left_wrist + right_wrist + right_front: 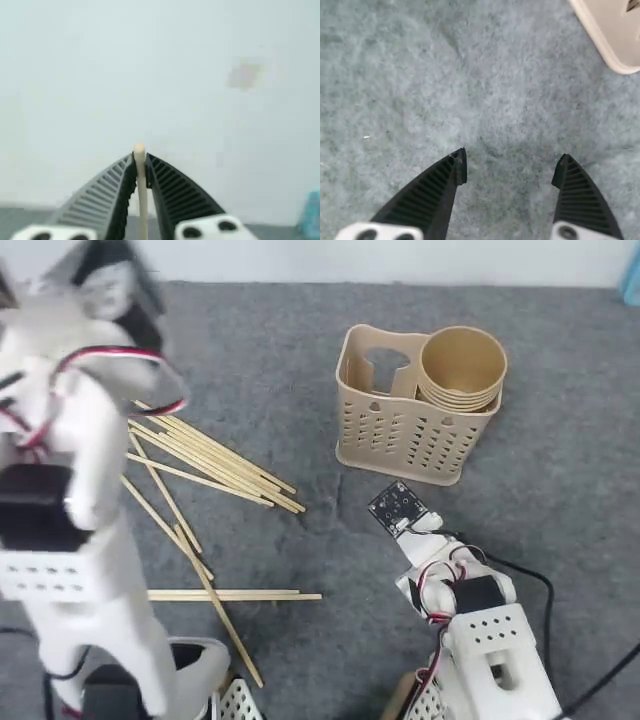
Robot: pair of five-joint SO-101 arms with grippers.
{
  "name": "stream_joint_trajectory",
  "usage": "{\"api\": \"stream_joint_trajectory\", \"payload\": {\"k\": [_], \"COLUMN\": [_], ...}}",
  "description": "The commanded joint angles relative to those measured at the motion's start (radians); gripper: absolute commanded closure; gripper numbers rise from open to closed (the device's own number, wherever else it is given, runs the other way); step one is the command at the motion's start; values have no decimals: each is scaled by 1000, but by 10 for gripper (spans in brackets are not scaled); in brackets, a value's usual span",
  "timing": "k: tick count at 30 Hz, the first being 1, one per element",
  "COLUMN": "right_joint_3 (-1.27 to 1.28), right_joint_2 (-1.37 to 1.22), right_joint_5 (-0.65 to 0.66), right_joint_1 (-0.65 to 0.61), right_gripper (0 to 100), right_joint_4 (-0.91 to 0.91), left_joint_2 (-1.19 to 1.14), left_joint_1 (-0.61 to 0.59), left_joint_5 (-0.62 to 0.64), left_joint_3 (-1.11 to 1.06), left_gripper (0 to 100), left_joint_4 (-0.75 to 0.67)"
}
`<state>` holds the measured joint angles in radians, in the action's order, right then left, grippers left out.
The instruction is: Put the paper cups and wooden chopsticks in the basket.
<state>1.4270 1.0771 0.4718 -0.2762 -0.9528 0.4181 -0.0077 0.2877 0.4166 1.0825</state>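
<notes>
A beige slotted basket (400, 440) stands at the back middle of the grey carpet, with a stack of paper cups (462, 368) in its right compartment. Several wooden chopsticks (215, 462) lie scattered on the carpet to its left, and a pair (235, 594) lies flat nearer the front. My left gripper (140, 159) is raised high, facing a pale wall, shut on a single chopstick (142, 200) that stands between its fingers. My right gripper (512, 167) hangs open just above bare carpet, near a corner of the basket (615, 35).
The left arm (70, 490) rises tall at the left of the high view, over part of the chopstick pile. The right arm (470, 620) sits low at the front right with a black cable beside it. Grey carpet lies between basket and arms.
</notes>
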Motion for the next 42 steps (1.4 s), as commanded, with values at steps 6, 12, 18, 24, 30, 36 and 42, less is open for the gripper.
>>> {"api": "stream_joint_trajectory", "payload": {"k": [6,12,18,24,30,36,42], "right_joint_3": [-6,-6,-6,-5,-5,-5,-5], "right_joint_2": [21,21,21,21,21,21,21], "right_joint_5": [-11,-11,-12,-12,-11,-9,-9], "right_joint_1": [-2,36,39,39,39,39,41], "right_gripper": [714,714,714,714,714,714,714], "right_joint_4": [24,39,41,42,42,44,44], "left_joint_2": [35,-2,-146,-204,-226,-215,-133], "left_joint_1": [258,362,362,365,362,353,244], "left_joint_5": [-60,-144,-143,-143,-149,-141,-64], "left_joint_3": [-214,-232,-239,-259,-375,-443,-420], "left_gripper": [987,987,987,987,987,853,754], "left_joint_4": [-522,-396,-390,-387,-391,-381,-359]}}
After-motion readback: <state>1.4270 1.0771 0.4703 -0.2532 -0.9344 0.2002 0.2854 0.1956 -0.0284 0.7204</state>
